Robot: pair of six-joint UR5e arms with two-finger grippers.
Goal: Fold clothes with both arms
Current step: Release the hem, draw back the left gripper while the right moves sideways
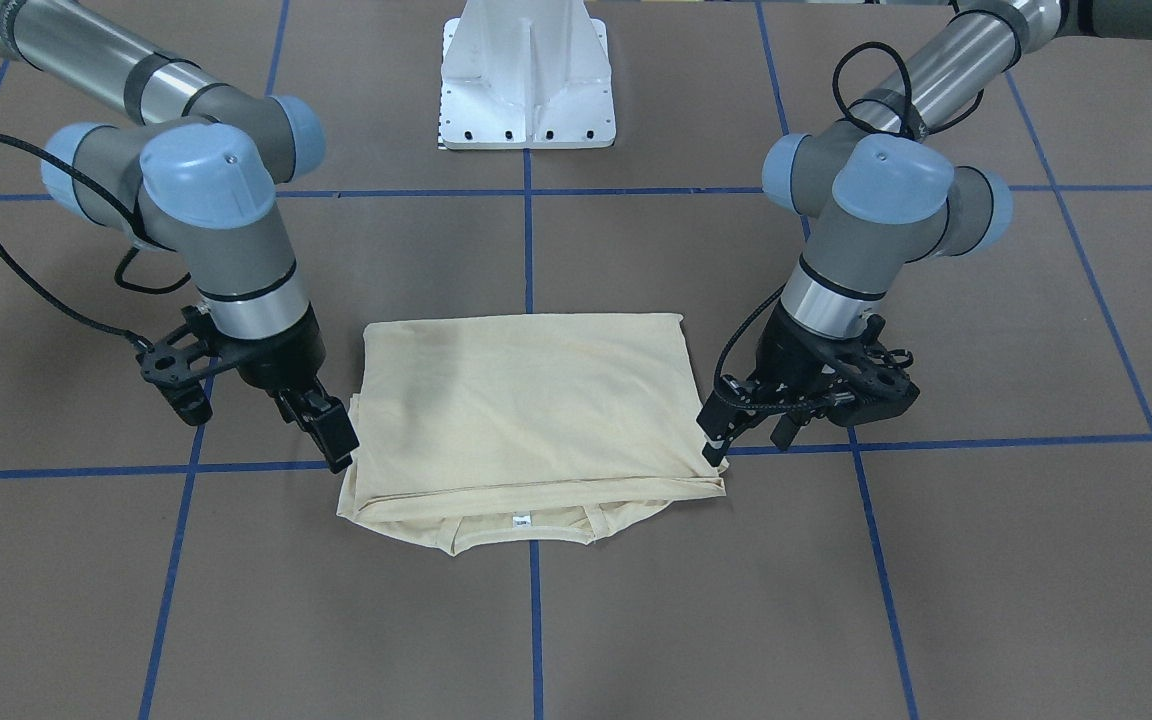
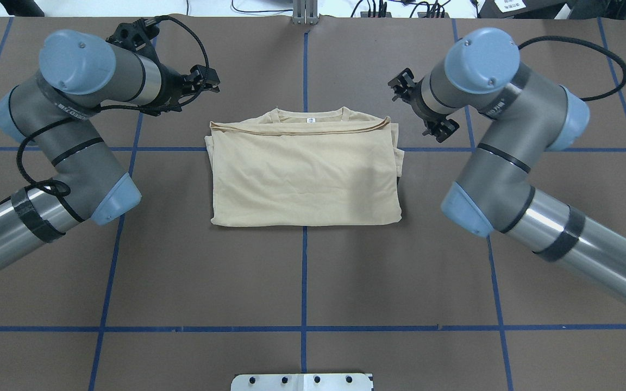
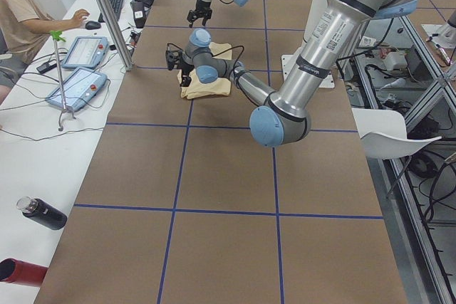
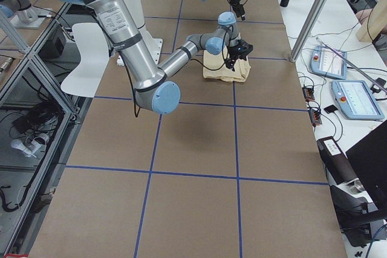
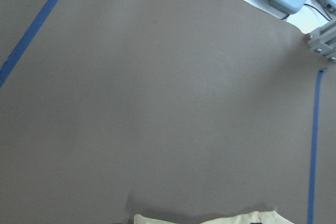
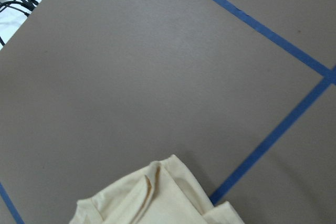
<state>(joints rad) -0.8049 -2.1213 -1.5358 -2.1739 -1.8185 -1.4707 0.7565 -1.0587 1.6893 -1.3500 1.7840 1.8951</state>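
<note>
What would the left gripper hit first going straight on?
The left gripper likely meets a corner of the folded pale cream-yellow T-shirt; depth unclear, possibly the brown table beside it.

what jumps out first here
A pale cream T-shirt, folded into a neat rectangle with its white neck tag peeking out, lies mid-table on a brown surface gridded with blue tape. The left gripper and right gripper flank it, each low beside a corner on the side away from the robot's base.
</note>
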